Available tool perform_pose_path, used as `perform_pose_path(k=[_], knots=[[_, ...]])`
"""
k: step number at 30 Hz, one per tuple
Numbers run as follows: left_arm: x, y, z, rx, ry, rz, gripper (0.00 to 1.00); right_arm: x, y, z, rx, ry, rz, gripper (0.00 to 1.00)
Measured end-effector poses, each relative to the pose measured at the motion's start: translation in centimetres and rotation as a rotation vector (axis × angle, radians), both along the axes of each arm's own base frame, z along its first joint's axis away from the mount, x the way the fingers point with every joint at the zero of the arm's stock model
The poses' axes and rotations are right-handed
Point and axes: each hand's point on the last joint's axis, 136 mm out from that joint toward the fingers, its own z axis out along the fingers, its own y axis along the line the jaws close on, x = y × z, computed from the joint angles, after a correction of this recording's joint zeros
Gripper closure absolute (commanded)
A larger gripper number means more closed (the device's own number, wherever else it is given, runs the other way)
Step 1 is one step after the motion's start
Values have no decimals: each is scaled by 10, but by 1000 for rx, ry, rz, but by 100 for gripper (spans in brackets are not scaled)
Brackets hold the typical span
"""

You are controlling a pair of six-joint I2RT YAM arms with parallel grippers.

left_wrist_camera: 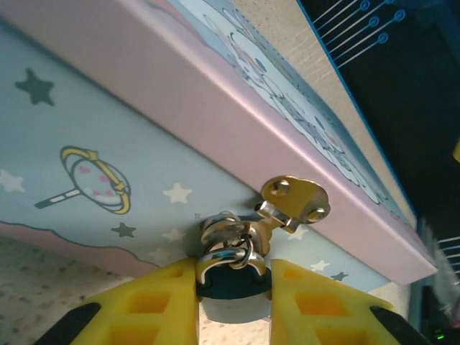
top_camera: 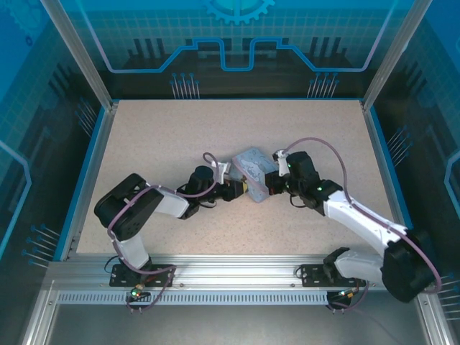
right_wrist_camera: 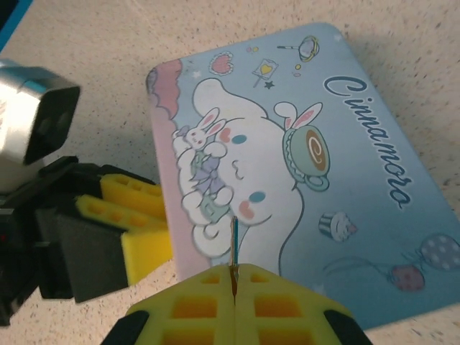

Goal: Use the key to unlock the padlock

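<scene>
Top external camera is showing a speckled beige table (top_camera: 180, 136) with a pale blue, rounded rectangular cartoon-printed tin (top_camera: 251, 167) lying mid-table. The left gripper (top_camera: 240, 190) is clamping the tiny dark silvery padlock (left_wrist_camera: 231, 298) at the tin's gold-coloured hasp (left_wrist_camera: 295, 201), seemingly steadying it for unlocking; its wrist camera is giving that close detail. The right gripper (right_wrist_camera: 235, 277), fingers closed tight, is pinching the thin metal key (right_wrist_camera: 234, 241), blade pointing forward over the tin, a sliver too small to read from overhead.

The dark padlock (left_wrist_camera: 233, 284), shackle silvery, hangs at the tin's (left_wrist_camera: 108, 136) clasp (left_wrist_camera: 295, 201). The key (right_wrist_camera: 234, 241), a thin sliver, stands pinched in the right gripper (right_wrist_camera: 235, 272).
</scene>
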Motion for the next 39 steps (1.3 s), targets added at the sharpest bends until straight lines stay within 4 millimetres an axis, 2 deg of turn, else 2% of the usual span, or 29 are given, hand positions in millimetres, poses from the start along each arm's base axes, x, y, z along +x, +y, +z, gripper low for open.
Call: perform_pose_path(k=[5, 7, 11, 18, 22, 39], knots=[[-9, -7, -5, -7, 110, 16, 81, -33, -15, -13, -26, -49, 40, 97], [-12, -10, -3, -8, 143, 21, 82, -48, -16, -23, -33, -59, 74, 97], [-14, -17, 7, -29, 181, 33, 82, -66, -10, -33, -52, -83, 140, 97], [-21, -27, 12, -60, 241, 41, 85, -70, 4, -43, -91, -133, 209, 97], [-25, -31, 13, -65, 262, 40, 86, -67, 5, -53, -124, -123, 213, 97], [-25, -33, 14, -87, 296, 63, 86, -64, 14, -73, -162, -130, 217, 97]])
